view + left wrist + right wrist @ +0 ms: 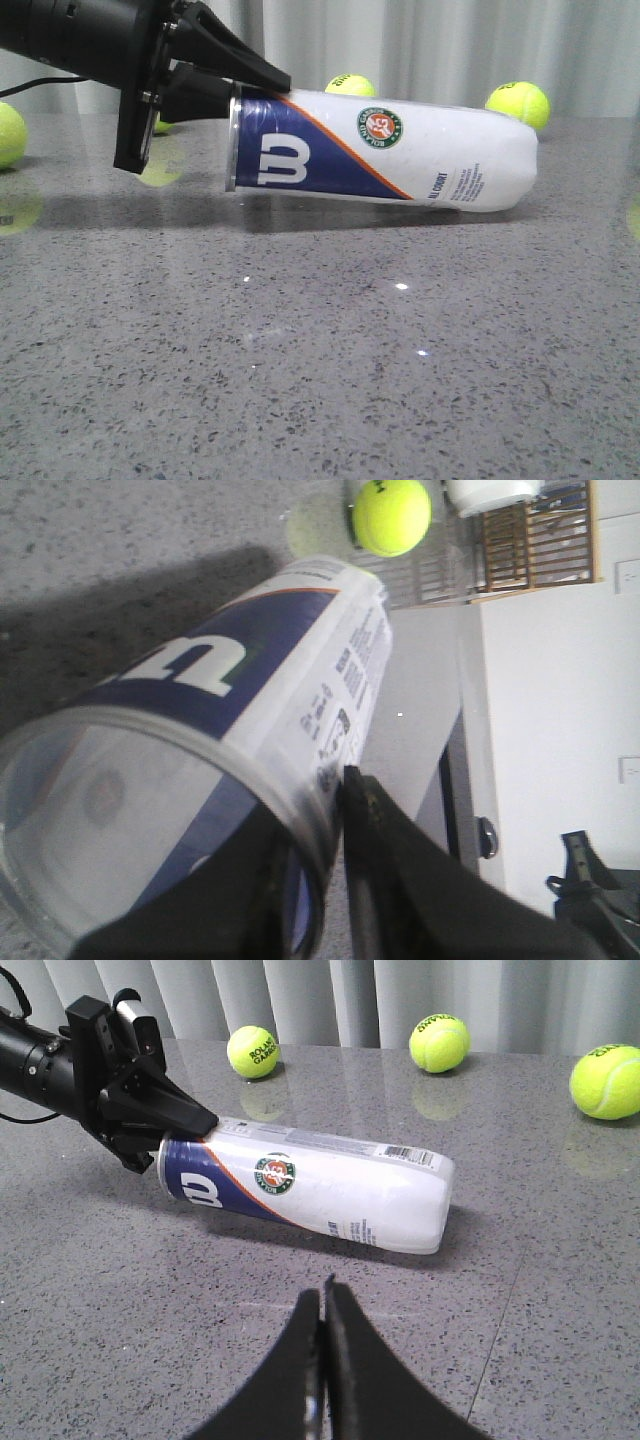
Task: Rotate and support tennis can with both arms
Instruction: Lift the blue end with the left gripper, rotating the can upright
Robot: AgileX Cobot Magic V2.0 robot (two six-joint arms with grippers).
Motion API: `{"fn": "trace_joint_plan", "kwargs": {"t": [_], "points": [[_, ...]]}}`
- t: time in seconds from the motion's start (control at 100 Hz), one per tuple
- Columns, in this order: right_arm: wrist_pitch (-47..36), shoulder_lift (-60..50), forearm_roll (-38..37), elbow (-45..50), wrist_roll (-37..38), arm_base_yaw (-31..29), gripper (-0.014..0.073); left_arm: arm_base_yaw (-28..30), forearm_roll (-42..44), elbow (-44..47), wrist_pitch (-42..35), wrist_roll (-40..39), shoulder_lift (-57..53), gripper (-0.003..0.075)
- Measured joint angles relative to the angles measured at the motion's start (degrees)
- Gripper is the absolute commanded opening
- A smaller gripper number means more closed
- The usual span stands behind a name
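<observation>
Front view: tennis can (385,150) lay tilted on the desk (320,360); white end rested down, navy open end was raised by the left end effector (240,85).
Left wrist view: left end effector (335,810) was clamped on the can's clear rim, one finger inside, one outside.
Right wrist view: right end effector (323,1305) was closed and empty, well apart from the can (310,1188).
Progress: judged early; lift begun, rotation to upright and right-arm support remained.
</observation>
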Motion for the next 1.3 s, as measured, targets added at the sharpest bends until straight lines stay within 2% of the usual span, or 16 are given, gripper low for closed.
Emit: {"fn": "trace_joint_plan", "kwargs": {"t": [0.22, 0.56, 0.75, 0.96, 1.12, 1.3], "points": [[0.0, 0.0, 0.0, 0.0, 0.0, 0.0, -0.0055, 0.0, -3.9, -0.1, 0.6, 2.2, 0.0, -0.0022], [0.0, 0.0, 0.0, 0.0, 0.0, 0.0, -0.0055, 0.0, -5.0, -0.1, 0.5, 5.2, -1.1, -0.0021], [0.0, 0.0, 0.0, 0.0, 0.0, 0.0, -0.0055, 0.0, -1.5, -3.8, 0.3, 5.9, -5.6, -0.0021], [0.0, 0.0, 0.0, 0.0, 0.0, 0.0, -0.0055, -0.1, 9.1, -13.2, 1.7, 1.0, -10.7, -0.0021], [0.0, 0.0, 0.0, 0.0, 0.0, 0.0, -0.0055, -1.2, 24.5, -21.6, 3.1, -7.6, -12.1, -0.0021], [0.0, 0.0, 0.0, 0.0, 0.0, 0.0, -0.0055, -5.4, 41.0, -29.3, 3.8, -16.8, -12.2, -0.0021]]}}
